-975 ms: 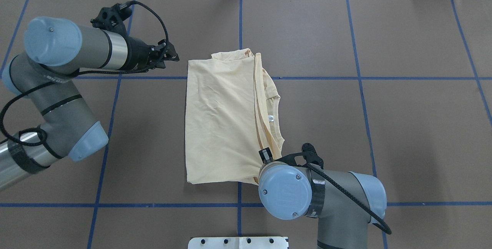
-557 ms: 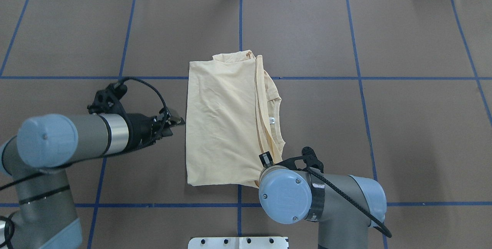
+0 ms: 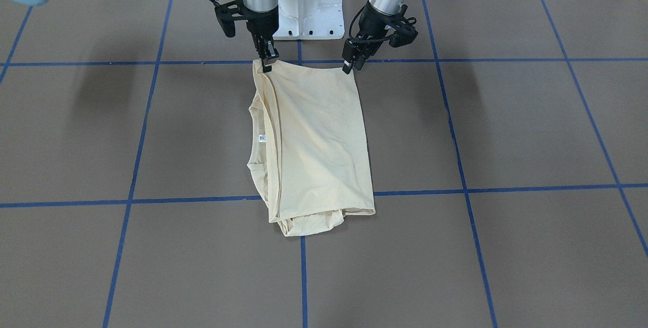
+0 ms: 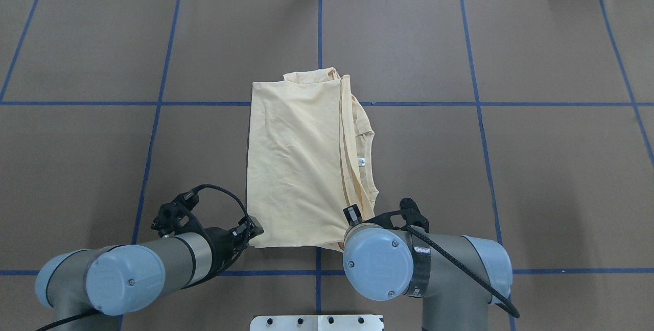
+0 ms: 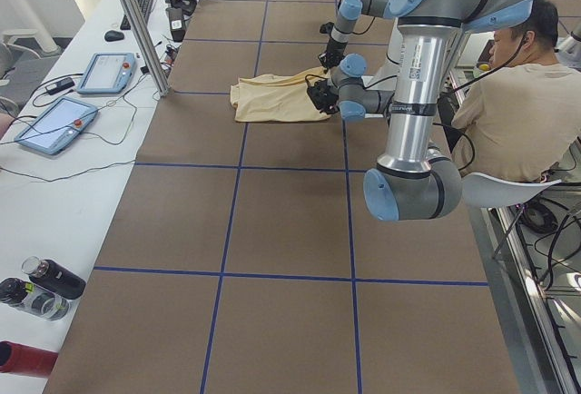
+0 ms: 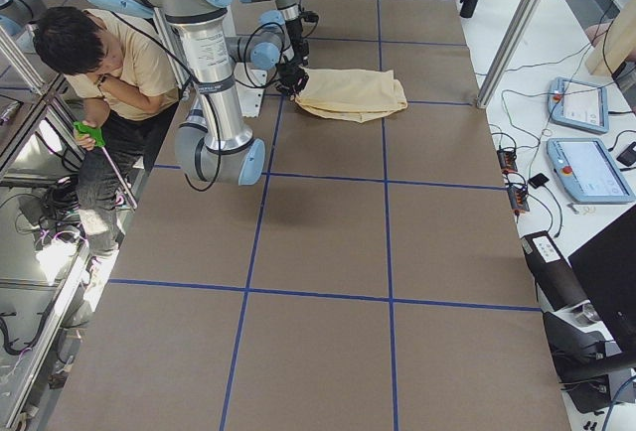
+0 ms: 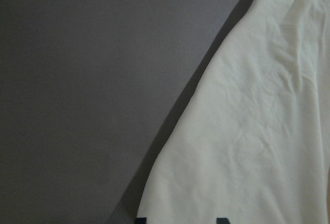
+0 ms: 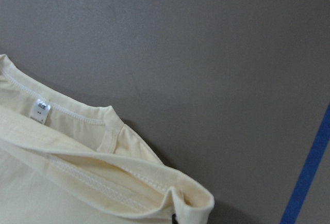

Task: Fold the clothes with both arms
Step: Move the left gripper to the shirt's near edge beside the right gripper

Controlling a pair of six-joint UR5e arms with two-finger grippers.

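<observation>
The clothes are one pale cream shirt (image 4: pixel 296 162), folded lengthwise and lying flat on the brown table; its white neck label (image 4: pixel 361 161) shows on the right edge. My right gripper (image 4: pixel 352 214) is shut on the shirt's near right corner, and the right wrist view shows the bunched hem (image 8: pixel 191 203) at its tip. My left gripper (image 4: pixel 254 231) sits at the near left corner, open, with cloth (image 7: pixel 258 131) between its two tips. From the front, the shirt (image 3: pixel 314 140) has the right gripper (image 3: pixel 267 63) and the left gripper (image 3: pixel 348 67) at its two robot-side corners.
The white pedestal base (image 4: pixel 317 322) stands at the table's near edge between the arms. Blue tape lines (image 4: pixel 320 29) grid the brown cover. A seated person (image 5: pixel 517 113) is beside the robot. Control tablets (image 5: pixel 54 122) and bottles (image 5: pixel 36 290) lie on the side bench.
My left arm swept from the shirt's far left side back toward the robot, bringing its gripper to the near left corner. The right gripper stayed shut on its corner.
</observation>
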